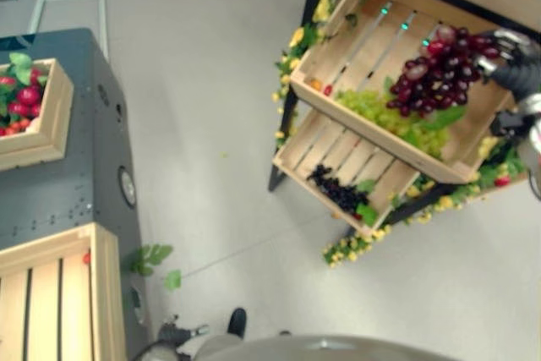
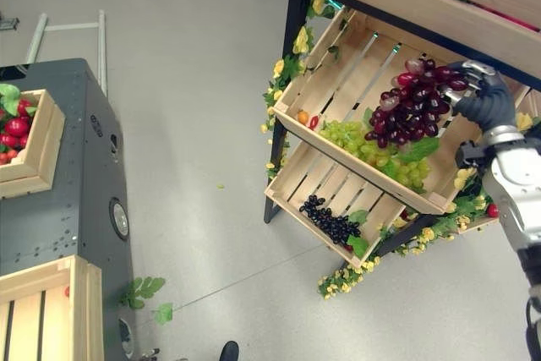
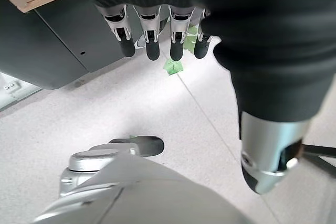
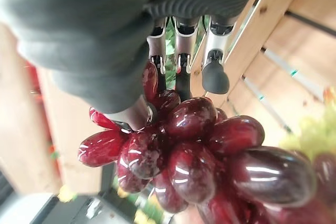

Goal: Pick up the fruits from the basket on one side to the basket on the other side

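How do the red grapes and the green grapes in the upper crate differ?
The red grapes are dark red and held by the right robot hand; the green grapes are pale green and lie untouched. The red grapes hang higher over the crate, while the green grapes rest at its low front edge. Both are bunches with green leaves.

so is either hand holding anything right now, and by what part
The right hand holds the red grape bunch by its upper end, over the upper crate. The left hand hangs open, holding nothing.
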### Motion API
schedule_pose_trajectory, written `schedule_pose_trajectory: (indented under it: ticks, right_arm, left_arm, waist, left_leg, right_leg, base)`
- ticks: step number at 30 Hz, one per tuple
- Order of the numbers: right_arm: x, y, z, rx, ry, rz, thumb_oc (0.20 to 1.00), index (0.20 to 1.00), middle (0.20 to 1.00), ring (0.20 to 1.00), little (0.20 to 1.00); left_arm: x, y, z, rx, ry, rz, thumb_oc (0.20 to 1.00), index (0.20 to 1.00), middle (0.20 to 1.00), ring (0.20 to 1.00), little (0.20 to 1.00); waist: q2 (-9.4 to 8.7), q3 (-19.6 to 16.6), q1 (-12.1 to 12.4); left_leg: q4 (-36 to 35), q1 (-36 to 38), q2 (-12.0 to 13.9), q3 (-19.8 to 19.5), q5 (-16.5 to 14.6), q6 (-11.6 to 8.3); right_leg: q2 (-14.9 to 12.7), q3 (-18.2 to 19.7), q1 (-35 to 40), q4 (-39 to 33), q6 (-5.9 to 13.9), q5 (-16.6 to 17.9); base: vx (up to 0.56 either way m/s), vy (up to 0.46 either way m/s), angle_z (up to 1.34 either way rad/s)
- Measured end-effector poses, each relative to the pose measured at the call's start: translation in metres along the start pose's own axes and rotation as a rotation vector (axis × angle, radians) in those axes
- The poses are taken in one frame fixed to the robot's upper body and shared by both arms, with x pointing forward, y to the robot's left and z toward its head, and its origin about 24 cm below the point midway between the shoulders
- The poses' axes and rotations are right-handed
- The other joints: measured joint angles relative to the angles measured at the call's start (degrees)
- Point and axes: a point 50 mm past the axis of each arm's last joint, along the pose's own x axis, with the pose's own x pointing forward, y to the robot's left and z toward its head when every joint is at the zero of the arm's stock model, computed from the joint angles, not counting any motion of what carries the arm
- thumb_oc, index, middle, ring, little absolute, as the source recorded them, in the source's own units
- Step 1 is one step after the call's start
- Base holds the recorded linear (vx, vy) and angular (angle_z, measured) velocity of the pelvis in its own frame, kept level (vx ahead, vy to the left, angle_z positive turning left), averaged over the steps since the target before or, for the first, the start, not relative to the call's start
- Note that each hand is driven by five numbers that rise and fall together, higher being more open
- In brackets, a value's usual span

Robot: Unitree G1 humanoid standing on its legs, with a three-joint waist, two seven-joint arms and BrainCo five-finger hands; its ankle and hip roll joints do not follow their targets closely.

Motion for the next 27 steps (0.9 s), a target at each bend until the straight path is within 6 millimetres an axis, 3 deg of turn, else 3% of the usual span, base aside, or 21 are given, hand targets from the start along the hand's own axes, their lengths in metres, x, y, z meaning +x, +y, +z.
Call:
schedule_pose_trajectory:
  ticks: [4, 10, 11, 12, 20, 27]
  right_arm:
    - [0.022, -0.010, -0.003, -0.051, 0.083, -0.052, 0.200, 0.200, 0.200, 0.200, 0.200]
    - [0.030, -0.018, -0.007, -0.095, 0.134, -0.106, 0.200, 0.200, 0.200, 0.200, 0.200]
    - [0.030, -0.019, -0.009, -0.112, 0.148, -0.111, 0.482, 0.482, 0.482, 0.482, 0.482]
    - [0.030, -0.021, -0.011, -0.125, 0.162, -0.115, 1.000, 1.000, 1.000, 1.000, 1.000]
    - [0.029, -0.016, -0.016, -0.183, 0.178, -0.118, 1.000, 1.000, 1.000, 1.000, 1.000]
    - [0.015, 0.005, -0.014, -0.169, 0.102, -0.027, 1.000, 1.000, 1.000, 1.000, 1.000]
  left_arm:
    - [0.000, 0.000, -0.001, -0.001, 0.011, -0.009, 1.000, 1.000, 1.000, 1.000, 1.000]
    - [0.000, -0.001, -0.002, 0.012, 0.016, -0.026, 1.000, 1.000, 1.000, 1.000, 1.000]
    - [0.000, -0.001, -0.002, 0.010, 0.015, -0.028, 1.000, 1.000, 1.000, 1.000, 1.000]
    - [0.000, -0.001, -0.002, 0.004, 0.016, -0.028, 1.000, 1.000, 1.000, 1.000, 1.000]
    - [0.000, -0.002, -0.002, 0.001, 0.016, -0.033, 1.000, 1.000, 1.000, 1.000, 1.000]
    - [-0.001, -0.005, -0.002, -0.003, 0.011, -0.038, 1.000, 1.000, 1.000, 1.000, 1.000]
  waist:
    - [0.07, 0.0, 0.1]
    - [0.10, 0.0, 0.3]
    - [0.12, 0.0, 0.5]
    - [0.12, 0.0, 0.3]
    - [0.50, 0.1, 1.4]
    - [1.07, 0.3, 1.5]
  left_leg:
    - [0.0, -0.3, 0.0, -0.1, 0.1, -0.04]
    - [0.0, -0.6, 0.0, -0.3, 0.2, -0.04]
    - [0.0, -0.6, 0.0, -0.4, 0.2, -0.05]
    - [0.0, -0.6, 0.0, -0.4, 0.2, -0.05]
    - [0.0, -0.7, 0.0, -1.8, 0.5, -0.46]
    - [0.0, -0.7, -0.1, -2.6, 0.7, -0.51]
  right_leg:
    - [0.0, -0.4, -0.2, 0.0, 0.00, 0.0]
    - [0.1, -1.1, -0.4, 0.0, 0.01, 0.0]
    - [0.1, -1.3, -0.4, 0.0, 0.01, 0.0]
    - [0.1, -1.3, -0.4, 0.0, 0.01, 0.0]
    - [0.2, -2.9, -0.2, -0.2, 0.12, -0.1]
    - [0.2, -3.7, 0.0, -0.3, -0.02, -0.3]
  base:
    - [0.00, 0.003, 0.04]
    - [0.00, -0.001, 0.03]
    - [0.00, 0.000, 0.00]
    - [0.00, 0.003, 0.05]
    - [0.01, -0.001, 0.06]
    - [0.01, 0.007, 0.07]
